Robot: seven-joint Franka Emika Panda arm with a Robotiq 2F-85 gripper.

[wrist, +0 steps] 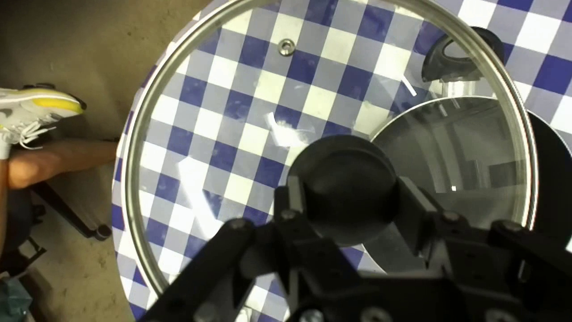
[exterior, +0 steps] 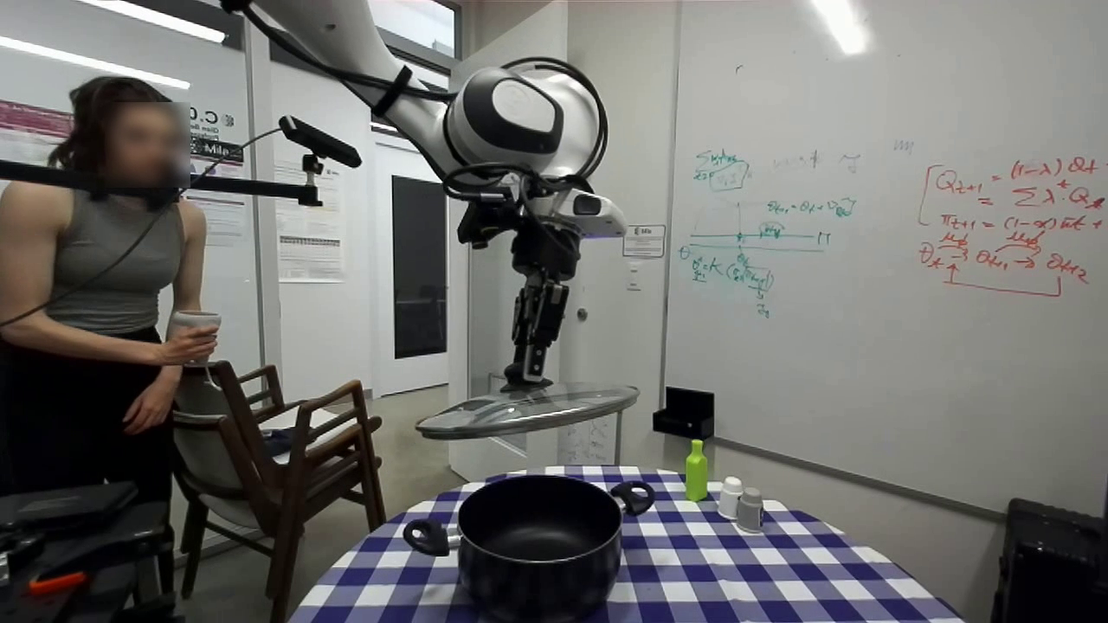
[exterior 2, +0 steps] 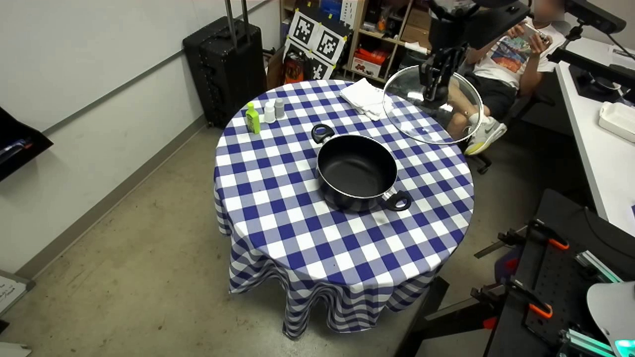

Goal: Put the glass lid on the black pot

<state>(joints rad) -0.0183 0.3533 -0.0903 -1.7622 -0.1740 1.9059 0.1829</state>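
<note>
The glass lid point(exterior: 485, 419) hangs in the air, slightly tilted, above and behind the black pot point(exterior: 541, 575) in an exterior view. My gripper point(exterior: 530, 368) is shut on the lid's dark knob. In an exterior view the lid point(exterior 2: 409, 106) and gripper point(exterior 2: 436, 93) are up and to the right of the pot point(exterior 2: 342, 197), apart from it. The pot stands uncovered on the table. In the wrist view the fingers point(wrist: 348, 197) hold the knob from both sides. The lid point(wrist: 250, 134) there overlaps only part of the pot point(wrist: 552, 179).
A round table with a blue checked cloth point(exterior 2: 278, 198) carries a green bottle point(exterior 2: 253, 119), a white shaker point(exterior 2: 269, 113), a grey shaker point(exterior 2: 279, 109) and a white folded cloth point(exterior 2: 364, 98). A person sits beyond the table point(exterior 2: 506, 64); another stands by a chair point(exterior: 112, 285).
</note>
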